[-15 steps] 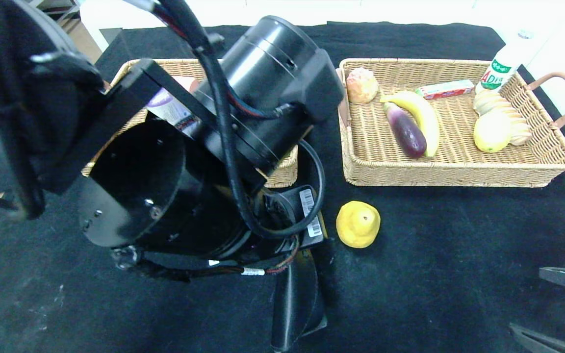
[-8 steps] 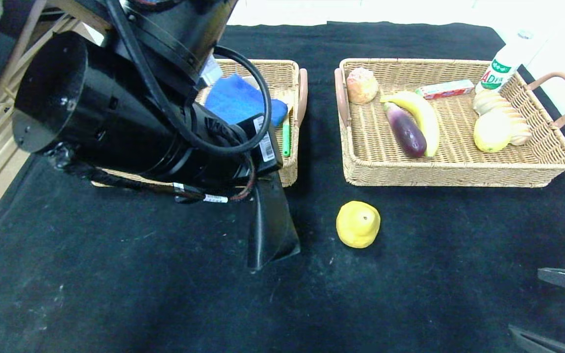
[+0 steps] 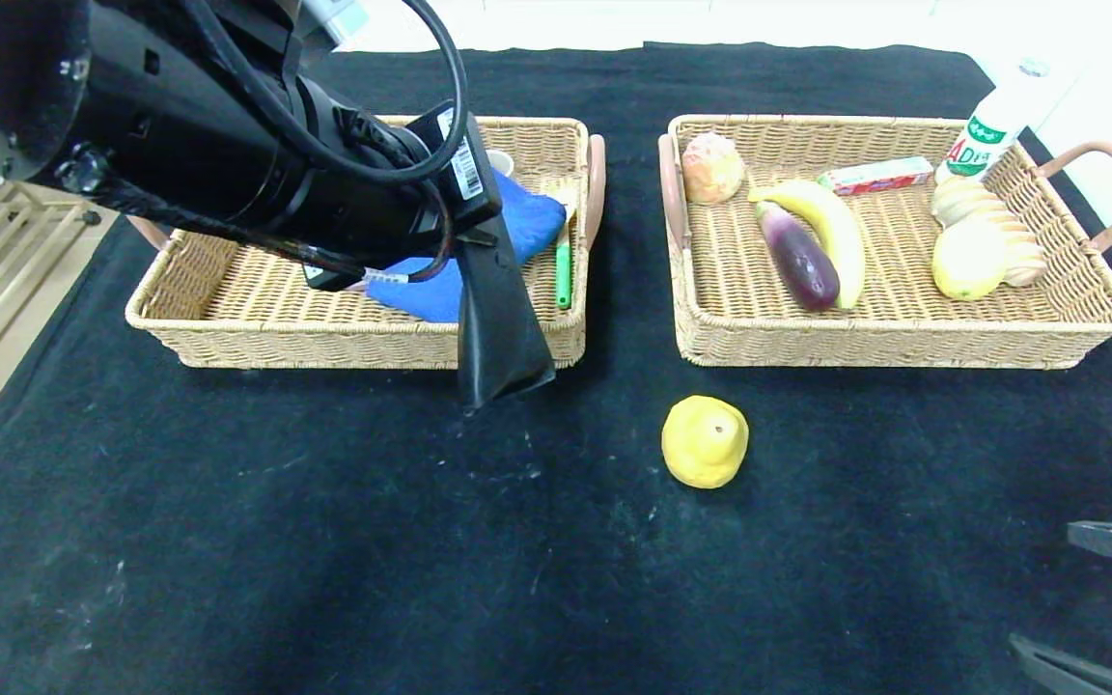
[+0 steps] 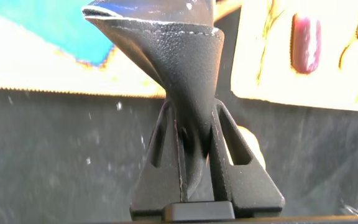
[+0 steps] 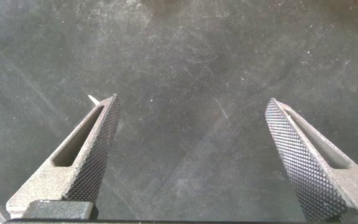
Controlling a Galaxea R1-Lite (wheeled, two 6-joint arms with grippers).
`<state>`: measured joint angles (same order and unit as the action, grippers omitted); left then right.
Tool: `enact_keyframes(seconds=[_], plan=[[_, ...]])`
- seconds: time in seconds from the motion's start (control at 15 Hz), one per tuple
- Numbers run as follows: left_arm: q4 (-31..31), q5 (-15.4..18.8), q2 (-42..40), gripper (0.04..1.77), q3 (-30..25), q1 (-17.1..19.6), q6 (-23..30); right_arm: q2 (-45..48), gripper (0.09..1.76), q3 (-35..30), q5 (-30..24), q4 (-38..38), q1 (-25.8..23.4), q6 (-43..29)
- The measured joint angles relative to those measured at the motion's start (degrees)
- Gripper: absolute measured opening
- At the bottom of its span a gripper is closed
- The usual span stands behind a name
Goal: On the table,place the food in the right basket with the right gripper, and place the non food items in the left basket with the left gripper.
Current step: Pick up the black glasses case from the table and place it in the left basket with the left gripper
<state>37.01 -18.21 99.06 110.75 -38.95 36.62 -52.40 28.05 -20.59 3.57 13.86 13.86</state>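
One yellow fruit left on the table

The yellow fruit (image 3: 705, 441) lies on the black cloth just near of the right basket (image 3: 903, 343), which holds banana (image 3: 831, 227), eggplant (image 3: 797, 256) and more. The left gripper (image 3: 503, 372), clenched on a black leather-like item, hangs over the left basket (image 3: 228, 333) rim beside the blue cloth (image 3: 508, 227). The right gripper (image 5: 194, 155), spread wide, waits near-right; nothing blocks it.

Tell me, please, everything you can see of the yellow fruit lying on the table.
The yellow fruit is a squat, rounded piece, lemon-like, with a matte, slightly dimpled skin and a small dark spot on top. It looks whole and unmarked. It rests alone on the black cloth, in front of the gap between the two baskets, nearer the right one. Nothing touches it, and neither gripper is near it.
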Motion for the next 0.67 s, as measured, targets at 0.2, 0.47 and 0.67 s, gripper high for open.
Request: enact_keyframes(seconds=[0.2,0.47,0.67], plan=[[-3.3,0.0,0.2,0.32,0.1,1.6,-3.3,0.3,1.71,0.0,0.0,0.0,0.0,0.0],[-9.2,-0.4,1.7,0.32,0.1,4.6,-7.4,0.7,1.71,0.0,0.0,0.1,0.0,0.0],[-12.2,-0.4,3.3,0.32,0.1,5.8,-9.7,0.8,1.71,-0.1,0.0,0.0,-0.1,0.1]])
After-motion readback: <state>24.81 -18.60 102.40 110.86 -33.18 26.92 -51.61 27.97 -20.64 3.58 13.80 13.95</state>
